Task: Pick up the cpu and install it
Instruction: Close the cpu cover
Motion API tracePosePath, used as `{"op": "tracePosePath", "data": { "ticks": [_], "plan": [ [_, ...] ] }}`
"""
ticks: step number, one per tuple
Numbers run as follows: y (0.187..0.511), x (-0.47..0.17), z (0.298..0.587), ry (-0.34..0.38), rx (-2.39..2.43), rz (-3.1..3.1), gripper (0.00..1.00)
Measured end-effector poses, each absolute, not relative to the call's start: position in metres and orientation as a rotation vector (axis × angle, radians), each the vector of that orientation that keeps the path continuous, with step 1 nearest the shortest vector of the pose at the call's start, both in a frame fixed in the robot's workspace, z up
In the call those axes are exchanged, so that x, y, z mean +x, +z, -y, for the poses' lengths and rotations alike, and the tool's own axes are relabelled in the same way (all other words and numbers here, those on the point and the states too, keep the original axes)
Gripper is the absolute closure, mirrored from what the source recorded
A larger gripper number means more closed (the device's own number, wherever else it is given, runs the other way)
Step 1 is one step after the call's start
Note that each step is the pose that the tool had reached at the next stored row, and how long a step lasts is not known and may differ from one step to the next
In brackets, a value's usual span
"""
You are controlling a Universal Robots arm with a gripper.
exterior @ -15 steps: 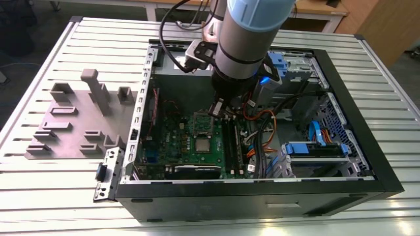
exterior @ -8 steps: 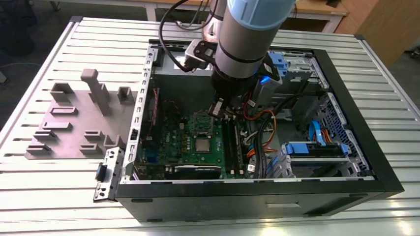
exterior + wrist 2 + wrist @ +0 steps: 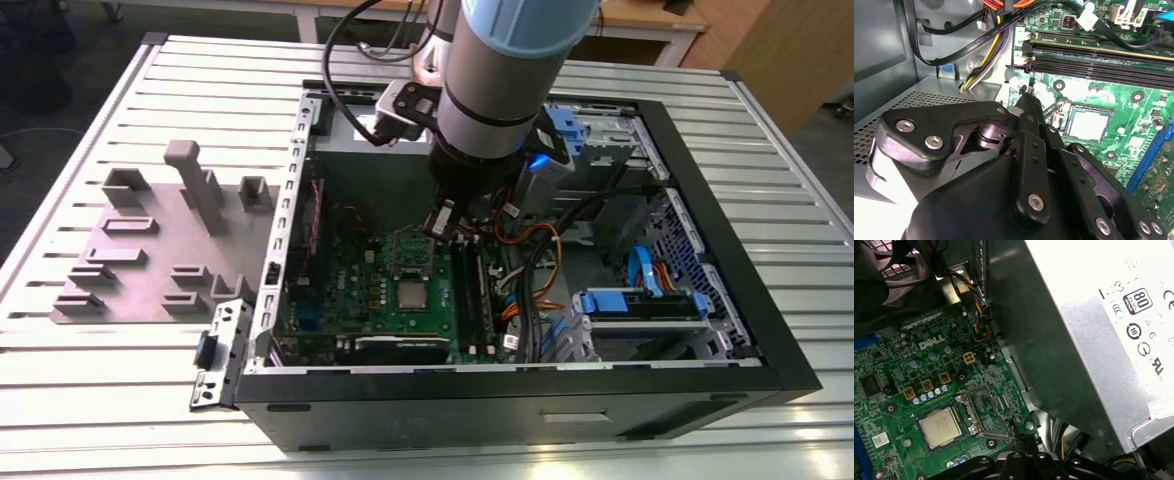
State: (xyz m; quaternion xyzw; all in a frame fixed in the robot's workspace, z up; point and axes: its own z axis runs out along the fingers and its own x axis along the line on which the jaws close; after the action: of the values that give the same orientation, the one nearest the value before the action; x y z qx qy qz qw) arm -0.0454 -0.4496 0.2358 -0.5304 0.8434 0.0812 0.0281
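Cpu (image 3: 940, 426) seated in motherboard (image 3: 889, 405) socket, beside open frame (image 3: 985, 410); thin, rigid, fragile, best taken by edges. Hand (image 3: 1026, 97) pinched narrow, empty, near frame.

A ribbed, silvery metal counter (image 3: 107, 400) is seen under even indoor light. Behind it, a pale wooden desk (image 3: 641, 25) and a wooden cabinet (image 3: 781, 50) are set against dark floor (image 3: 27, 150).
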Motion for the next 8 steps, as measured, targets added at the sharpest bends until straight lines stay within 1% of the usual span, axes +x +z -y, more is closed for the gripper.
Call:
{"op": "tracePosePath", "data": {
  "ticks": [8],
  "plan": [
    [0.2382, -0.0456, 0.4502, 0.238, -1.640, -2.609, 0.89]
  ]
}}
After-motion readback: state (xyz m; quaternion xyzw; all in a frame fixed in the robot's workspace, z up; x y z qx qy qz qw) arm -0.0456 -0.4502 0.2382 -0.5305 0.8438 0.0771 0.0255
